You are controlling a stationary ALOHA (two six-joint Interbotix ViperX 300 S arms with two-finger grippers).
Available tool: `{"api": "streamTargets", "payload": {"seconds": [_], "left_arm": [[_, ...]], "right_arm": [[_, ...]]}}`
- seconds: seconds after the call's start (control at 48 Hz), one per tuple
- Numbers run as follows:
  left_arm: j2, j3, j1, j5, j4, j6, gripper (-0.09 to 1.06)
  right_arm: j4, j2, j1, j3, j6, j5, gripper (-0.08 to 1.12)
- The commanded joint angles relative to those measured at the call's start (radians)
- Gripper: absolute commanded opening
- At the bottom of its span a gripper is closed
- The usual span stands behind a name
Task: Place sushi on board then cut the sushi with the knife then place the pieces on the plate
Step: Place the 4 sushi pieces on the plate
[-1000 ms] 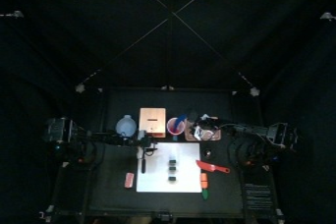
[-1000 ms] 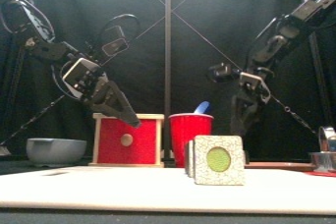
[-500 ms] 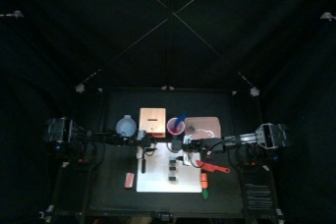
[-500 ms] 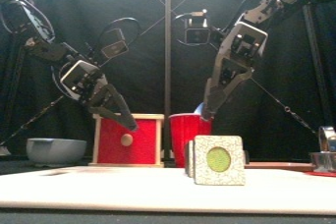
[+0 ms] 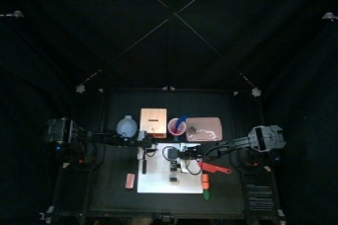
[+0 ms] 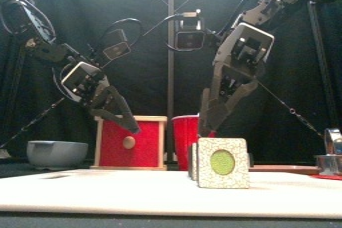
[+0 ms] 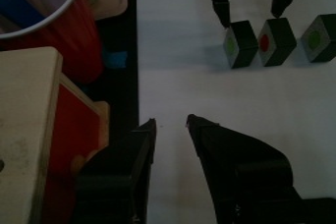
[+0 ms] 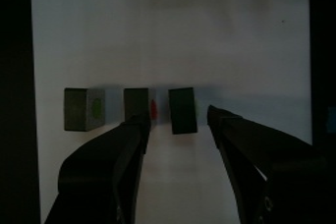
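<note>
Right gripper (image 8: 178, 117) — jaws apart — hangs over three sushi pieces (image 8: 136, 103) on the board (image 8: 171, 31) (left gripper (image 7: 171, 122) likewise parted).

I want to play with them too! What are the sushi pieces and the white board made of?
The sushi pieces look like hard plastic or painted wood, I cannot tell which: stiff square blocks, sharp edges, matte faces. The white cutting board seems smooth plastic: even, flat, faintly shiny.

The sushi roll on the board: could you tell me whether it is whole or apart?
Apart: the sushi roll stands as three blocks on the white board, with gaps between them.
</note>
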Motion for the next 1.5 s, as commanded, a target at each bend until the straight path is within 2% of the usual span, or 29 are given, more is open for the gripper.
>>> {"api": "streamTargets", "payload": {"seconds": [0.021,0.271,0.479,0.646,0.938,1.146,1.354,1.5], "left_arm": [[-0.008,-0.011,0.002,-0.003,0.0,-0.002,0.73],[-0.008,-0.009,0.002,-0.003,0.002,-0.002,0.73],[-0.008,-0.006,0.002,-0.003,0.0,-0.002,0.73],[-0.008,-0.005,0.002,-0.003,0.0,-0.002,0.73],[-0.008,-0.002,0.002,-0.003,0.0,-0.002,0.73],[-0.006,0.0,0.003,0.002,0.0,-0.002,0.73],[-0.006,-0.002,0.005,0.015,0.0,-0.002,0.73],[-0.006,-0.002,0.005,0.014,0.0,-0.002,0.73]], "right_arm": [[-0.005,-0.003,-0.003,-0.032,-0.002,-0.008,0.85],[-0.028,0.043,-0.005,-0.04,-0.002,-0.008,0.82],[-0.023,0.038,-0.009,-0.032,0.0,-0.006,0.65],[0.012,-0.029,-0.054,-0.003,0.003,0.023,0.6],[0.029,-0.27,-0.238,0.155,0.003,0.092,0.6],[-0.005,-0.385,-0.413,0.259,0.003,0.17,0.6],[-0.04,-0.42,-0.546,0.302,0.003,0.178,0.6],[-0.035,-0.37,-0.611,0.313,0.003,0.14,0.61]]}}
